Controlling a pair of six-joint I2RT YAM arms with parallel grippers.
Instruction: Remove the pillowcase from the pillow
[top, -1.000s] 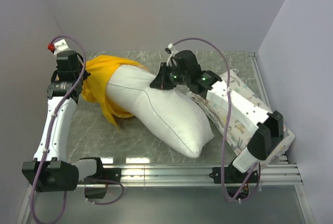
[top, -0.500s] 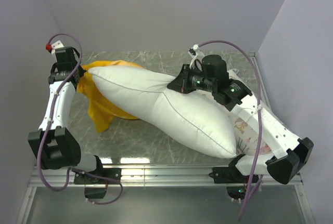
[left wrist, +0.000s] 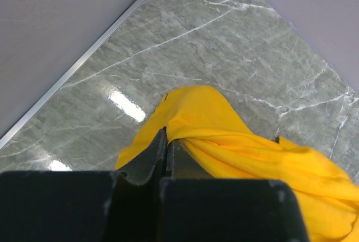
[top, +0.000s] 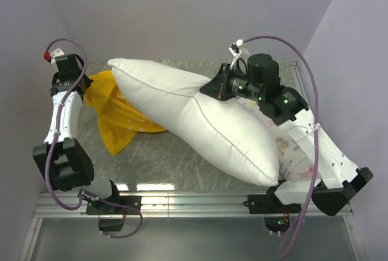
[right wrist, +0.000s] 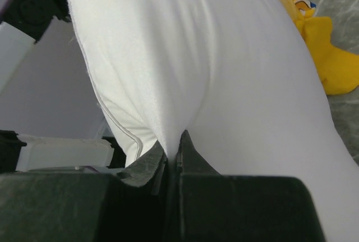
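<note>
Tightly, left tool [left wrist: 166,138] pinches the pillowcase [left wrist: 224,135], right tool [right wrist: 174,142] the pillow [right wrist: 224,73], which overlies a printed pillow [top: 290,153].

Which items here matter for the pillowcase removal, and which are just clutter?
In the job: yellow pillowcase, pinched by left gripper; plain white pillow, pinched by right gripper.
Lying about: animal-print pillow, under the right arm.

From above, the pillow [top: 206,125] is covering one end of the pillowcase [top: 118,122] and, with the right arm [top: 330,155], hiding most of a printed pillow [top: 292,157]. In the left wrist view the pillowcase is running off the right and bottom edges; in the right wrist view the pillow is overflowing the frame.
</note>
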